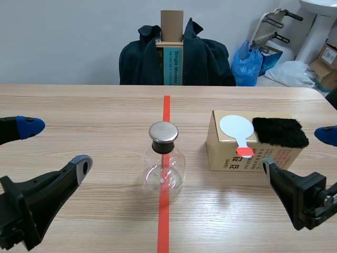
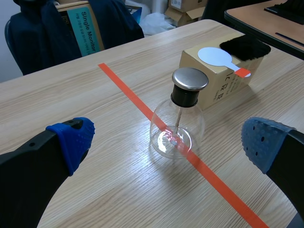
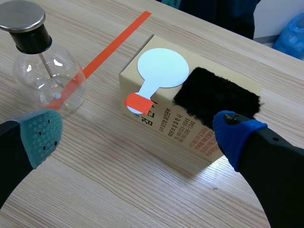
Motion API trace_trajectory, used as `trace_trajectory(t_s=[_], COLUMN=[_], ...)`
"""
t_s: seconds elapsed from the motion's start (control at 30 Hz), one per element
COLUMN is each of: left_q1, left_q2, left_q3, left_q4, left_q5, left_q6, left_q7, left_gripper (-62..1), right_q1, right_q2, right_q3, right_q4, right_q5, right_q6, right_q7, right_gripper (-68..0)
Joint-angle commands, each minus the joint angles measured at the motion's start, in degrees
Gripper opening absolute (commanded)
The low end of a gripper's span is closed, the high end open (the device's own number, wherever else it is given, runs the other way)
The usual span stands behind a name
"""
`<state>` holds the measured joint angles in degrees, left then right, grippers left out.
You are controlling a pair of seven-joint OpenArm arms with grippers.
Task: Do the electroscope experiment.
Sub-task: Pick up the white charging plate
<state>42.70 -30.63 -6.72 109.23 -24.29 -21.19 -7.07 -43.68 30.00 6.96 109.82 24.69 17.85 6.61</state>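
The electroscope flask (image 1: 165, 163) stands between the left end effector (image 1: 55, 145) and right end effector (image 1: 297, 150), both spread empty, touching neither.

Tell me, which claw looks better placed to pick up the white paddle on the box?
The right one, likely. The right claw hangs open just before the cardboard box, where the white paddle lies beside the black fur pad. The left claw, also open, has the electroscope flask in between.
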Motion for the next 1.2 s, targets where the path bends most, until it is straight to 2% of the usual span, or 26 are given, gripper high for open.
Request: trace_trajectory(t_s=[0.0, 0.13, 0.2, 0.27, 0.37, 0.5, 0.57, 0.7, 0.83, 1.0, 1.1, 1.17], left_q1=[0.31, 0.28, 0.28, 0.28, 0.28, 0.28, 0.28, 0.28, 0.28, 0.28, 0.28, 0.28], left_q2=[0.11, 0.13, 0.13, 0.13, 0.13, 0.13, 0.13, 0.13, 0.13, 0.13, 0.13, 0.13], left_q3=[-0.15, -0.15, -0.15, -0.15, -0.15, -0.15, -0.15, -0.15, -0.15, -0.15, -0.15, -0.15], left_q4=[1.01, 0.98, 0.98, 0.98, 0.98, 0.98, 0.98, 0.98, 0.98, 0.98, 0.98, 0.98], left_q5=[-0.37, -0.07, -0.07, -0.07, -0.09, -0.11, -0.11, -0.11, -0.11, -0.09, -0.09, -0.09], left_q6=[-0.13, -0.13, -0.13, -0.13, -0.13, -0.13, -0.13, -0.13, -0.13, -0.13, -0.13, -0.13], left_q7=[-0.79, -0.76, -0.79, -0.79, -0.79, -0.81, -0.81, -0.81, -0.79, -0.81, -0.79, -0.76], left_gripper=[1.4, 1.4, 1.4, 1.4, 1.4, 1.4, 1.4, 1.4, 1.4, 1.4, 1.4, 1.4], right_q1=[0.66, 0.66, 0.66, 0.66, 0.66, 0.66, 0.66, 0.68, 2.05, 6.75, 9.81, 11.89], right_q2=[0.48, 0.46, 0.46, 0.46, 0.37, -1.64, -3.48, -7.85, -12.13, -14.16, -15.23, -15.91], right_q3=[0.13, 0.13, 0.13, 0.13, 0.11, 0.11, 0.11, 0.09, -1.18, -6.51, -9.68, -11.52], right_q4=[0.59, 0.59, 0.59, 0.59, 0.59, 0.59, 0.59, 0.55, -1.44, -7.41, -11.63, -14.4], right_q5=[0.02, -0.81, -2.97, -7.13, -18.84, -41.38, -53.0, -72.0, -84.41, -90.6, -92.67, -93.68], right_q6=[0.68, 0.68, 0.68, 0.68, 0.7, 0.59, -0.57, -5.81, -14.99, -26.23, -29.77, -31.15], right_q7=[0.85, 0.81, 0.76, 0.79, 0.63, 0.63, 1.18, 3.96, 7.13, 5.11, 2.78, 1.86], right_gripper=[0.4, 0.4, 0.4, 0.4, 0.4, 0.4, 0.4, 0.4, 0.4, 0.4, 0.4, 0.4])
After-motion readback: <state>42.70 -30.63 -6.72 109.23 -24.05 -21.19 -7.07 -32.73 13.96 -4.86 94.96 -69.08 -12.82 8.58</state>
